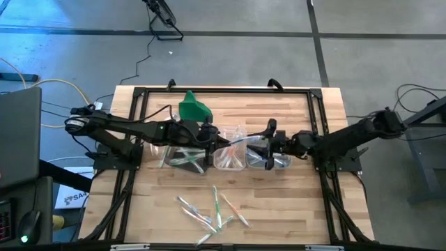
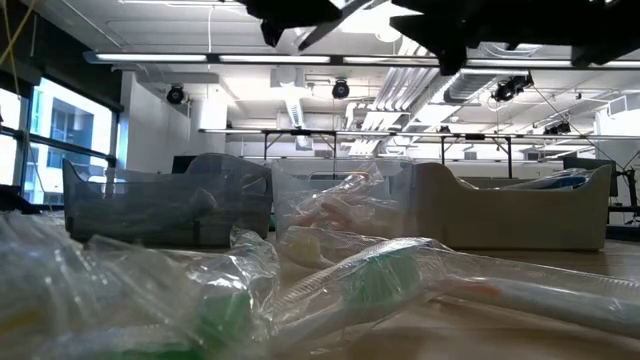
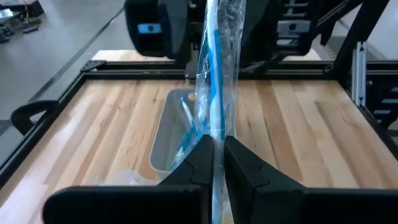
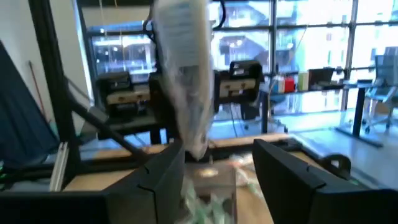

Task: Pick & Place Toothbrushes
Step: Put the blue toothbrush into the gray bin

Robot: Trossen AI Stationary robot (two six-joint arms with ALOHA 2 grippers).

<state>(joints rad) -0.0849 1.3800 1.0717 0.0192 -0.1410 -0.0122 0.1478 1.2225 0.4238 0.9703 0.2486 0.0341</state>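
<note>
Toothbrushes (image 1: 212, 209), each in a clear wrapper, lie scattered on the near middle of the wooden table (image 1: 300, 202). Three tubs sit in a row across the table's centre: the left tub (image 1: 178, 157), the middle tub (image 1: 228, 159) and the right tub (image 1: 268, 159). A green cloth-like lump (image 1: 194, 108) rests on the far side, left of centre. The left gripper (image 3: 217, 158) hangs above the middle tub, its fingers pinched together on a wrapped blue toothbrush (image 3: 214, 68) that stands up out of them. The right gripper (image 4: 214, 163) faces it from over the right tub, fingers spread wide, with the wrapper's end (image 4: 186, 74) between them and untouched.
</note>
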